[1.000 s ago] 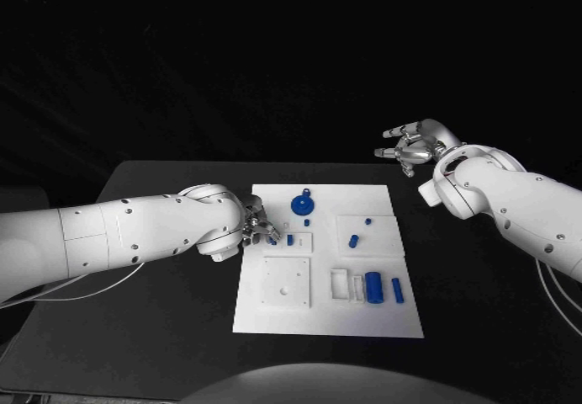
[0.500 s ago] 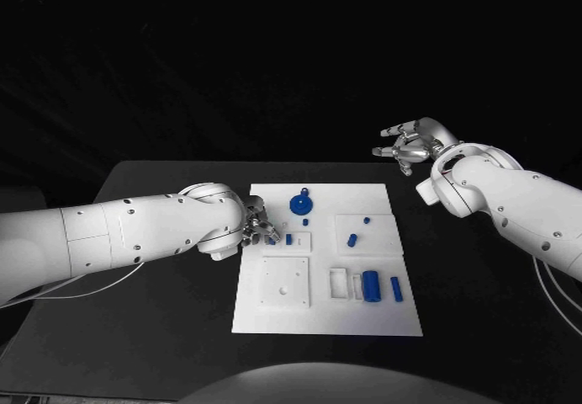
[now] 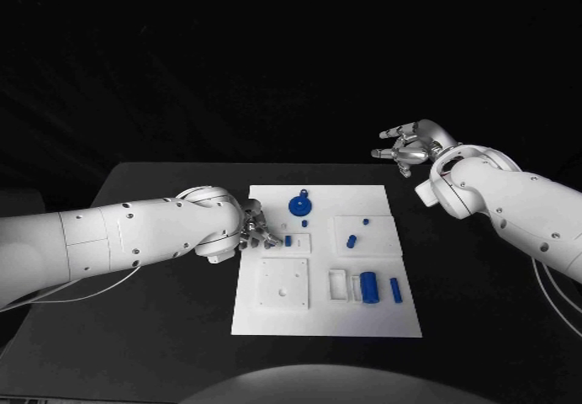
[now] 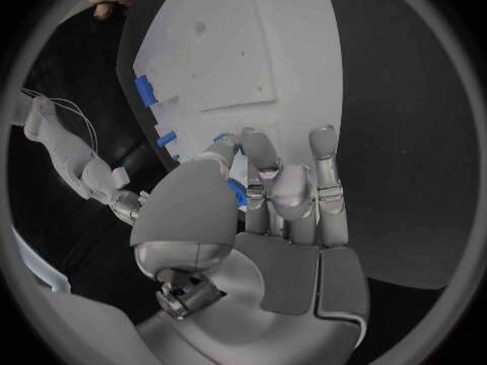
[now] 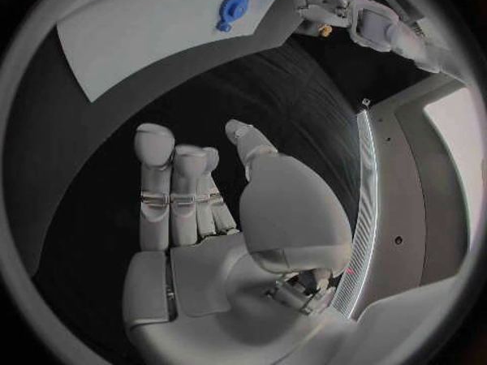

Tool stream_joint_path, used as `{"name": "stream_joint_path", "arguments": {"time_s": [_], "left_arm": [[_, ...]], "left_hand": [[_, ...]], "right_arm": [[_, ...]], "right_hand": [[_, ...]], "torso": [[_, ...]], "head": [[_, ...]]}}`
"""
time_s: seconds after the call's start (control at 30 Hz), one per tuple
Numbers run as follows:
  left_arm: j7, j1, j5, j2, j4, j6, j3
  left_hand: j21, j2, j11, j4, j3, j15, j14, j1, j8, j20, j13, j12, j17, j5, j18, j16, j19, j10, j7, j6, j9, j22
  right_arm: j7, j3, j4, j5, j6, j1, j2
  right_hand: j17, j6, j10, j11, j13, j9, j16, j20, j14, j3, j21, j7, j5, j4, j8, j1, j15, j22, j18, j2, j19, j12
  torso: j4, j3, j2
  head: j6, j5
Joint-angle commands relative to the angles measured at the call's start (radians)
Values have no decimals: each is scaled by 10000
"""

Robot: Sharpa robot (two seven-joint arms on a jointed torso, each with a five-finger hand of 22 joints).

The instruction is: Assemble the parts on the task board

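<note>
The white task board [image 3: 318, 320] lies mid-table. My left hand [image 3: 258, 229] hovers at its left edge close to a small blue part [image 3: 288, 241], over a small raised white block. The left wrist view shows that part [image 4: 235, 193] against the thumb, with the board [image 4: 254, 49] beyond the fingertips. On the board lie a round blue part [image 3: 299, 204], four more small blue pegs [image 3: 351, 240], a blue cylinder [image 3: 371, 286] and a blue bar [image 3: 395, 289]. My right hand [image 3: 410, 145] is raised beyond the board's far right corner, fingers apart, holding nothing.
A raised white square plate [image 3: 286, 282] with a hole sits on the board's near left. A narrow white slot [image 3: 342, 284] lies beside the cylinder. The right wrist view shows my right hand [image 5: 203, 211], the board [image 5: 152, 32] and the round blue part [image 5: 232, 8] far off.
My left hand has edged slightly right, while the small blue part has stayed in place. The right hand has barely moved.
</note>
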Motion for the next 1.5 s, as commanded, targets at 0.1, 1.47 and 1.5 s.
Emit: {"name": "stream_joint_path", "arguments": {"time_s": [0.1, 1.47, 1.5], "left_arm": [[9, -18, -136, -54, -17, 76, -3], [3808, 741, 1870, -592, 166, -1719, 677], [4141, 752, 1676, -511, 104, -1868, 681]], "left_hand": [[-68, -313, -83, 939, -144, -50, -6, 191, -10, 18, -6, 10, 4, -338, 45, -18, -5, 461, 17, 94, 33, 173], [-2839, 924, 923, -1639, -1377, 609, -2515, 3134, -721, -1361, -2365, -4412, -3505, -623, -1972, -2891, -1048, -2064, 1447, -2429, -5586, -1193], [-2823, 1035, 1031, -1963, -986, 673, -2518, 3435, -739, -1331, -3078, -5257, -3566, -596, -1877, -2900, -1047, -2113, 1579, -2471, -6030, -1103]], "right_arm": [[92, 4, 5, -72, 65, -23, -8], [144, 4, -51, -30, 49, -112, 2], [162, 4, -51, -23, 39, -112, 6]], "right_hand": [[-12, -1, -52, -22, -13, 8, -48, 18, 26, 44, 0, -5, 62, -9, -4, -81, 10, -12, 189, -23, 498, -42], [-19, -7, -52, -23, -23, 9, -57, 19, 29, 40, 6, -6, 69, 3, -1, -67, 10, -14, 185, -12, 500, -44], [-26, 3, -67, -25, -41, 9, -69, 19, 25, 51, -10, -7, 73, -2, -1, -59, 10, -23, 185, 7, 498, -61]], "torso": [[1, -1, -2], [-13, 10, 5], [-12, 9, 6]], "head": [[32, -19], [258, -126], [267, -135]]}}
